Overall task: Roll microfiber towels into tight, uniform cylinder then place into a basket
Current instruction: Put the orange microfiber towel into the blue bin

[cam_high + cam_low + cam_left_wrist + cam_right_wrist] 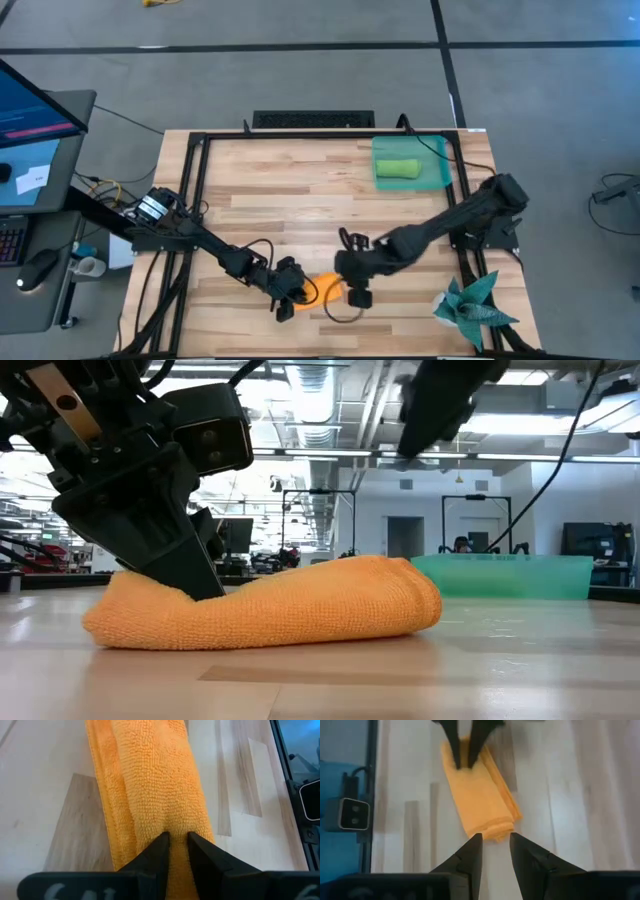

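The orange towel lies rolled up on the wooden table near its front edge, full length on the boards. My left gripper is shut on the roll's left end. My right gripper hangs open above the roll's other end, touching nothing; the low view shows it raised. The lime green towel lies rolled inside the teal basket at the far right. My left gripper pinches a narrow ridge of the pile on top of the orange roll, near its left end, between its two fingers. The fingers slant down from the table's left and point along the roll. The roll rests on the table, dented under the fingers.
A dark teal spiky potted plant stands at the table's near right corner. A black frame runs round the tabletop. The basket's wall shows behind the roll in the low view. Bare wood lies between the roll and the basket.
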